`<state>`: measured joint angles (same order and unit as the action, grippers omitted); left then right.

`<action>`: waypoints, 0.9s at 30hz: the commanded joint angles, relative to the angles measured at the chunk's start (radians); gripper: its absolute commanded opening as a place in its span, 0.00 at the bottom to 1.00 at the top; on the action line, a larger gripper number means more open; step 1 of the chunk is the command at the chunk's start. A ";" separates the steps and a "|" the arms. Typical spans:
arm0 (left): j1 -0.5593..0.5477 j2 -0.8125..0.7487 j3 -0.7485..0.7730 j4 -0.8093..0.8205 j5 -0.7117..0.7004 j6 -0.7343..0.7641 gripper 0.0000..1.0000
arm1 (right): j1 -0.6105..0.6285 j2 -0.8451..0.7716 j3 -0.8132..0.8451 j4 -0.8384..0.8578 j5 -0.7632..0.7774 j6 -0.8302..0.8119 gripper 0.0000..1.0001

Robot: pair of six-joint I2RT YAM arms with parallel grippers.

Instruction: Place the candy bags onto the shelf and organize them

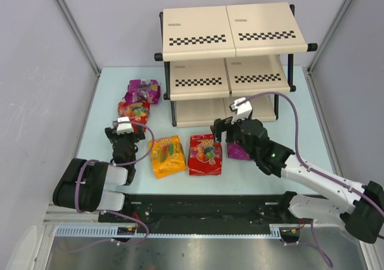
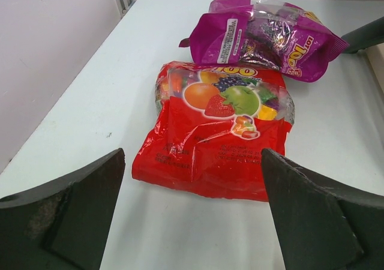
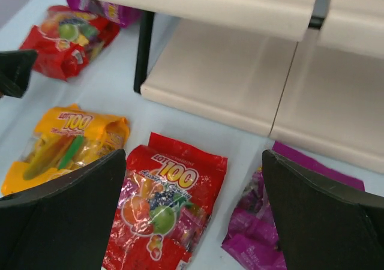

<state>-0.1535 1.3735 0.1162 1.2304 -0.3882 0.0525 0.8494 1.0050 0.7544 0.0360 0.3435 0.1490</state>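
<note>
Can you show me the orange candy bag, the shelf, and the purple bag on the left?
orange candy bag [image 1: 167, 156], top view, middle of its front.
shelf [image 1: 198, 19], top view, bare part of the top board.
purple bag on the left [image 1: 143, 91], top view, middle of the bag.

You have bright, even overhead light, faint soft shadows, white glare on the red bag [image 2: 210, 150]; focus is sharp except in the blurred right wrist view.

Pale blue table [image 1: 309, 135], enclosed by plain grey wall panels [image 1: 30, 72] (metal posts [image 1: 73, 30] at the far corners); black rail [image 1: 204, 207] along near edge.
</note>
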 commanded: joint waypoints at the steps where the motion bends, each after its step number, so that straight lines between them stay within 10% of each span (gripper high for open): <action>1: 0.009 -0.022 0.025 0.034 0.015 -0.020 1.00 | 0.017 0.041 0.054 -0.139 0.195 0.142 1.00; 12: -0.001 -0.152 0.005 -0.017 -0.029 -0.006 1.00 | 0.147 0.211 0.108 -0.051 0.106 0.207 1.00; 27: -0.041 -0.646 0.319 -1.089 -0.111 -0.529 1.00 | 0.240 0.363 0.135 0.027 0.014 0.365 0.99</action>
<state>-0.1783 0.7788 0.3126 0.4751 -0.5060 -0.2554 1.0679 1.3174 0.8364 -0.0013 0.4004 0.4480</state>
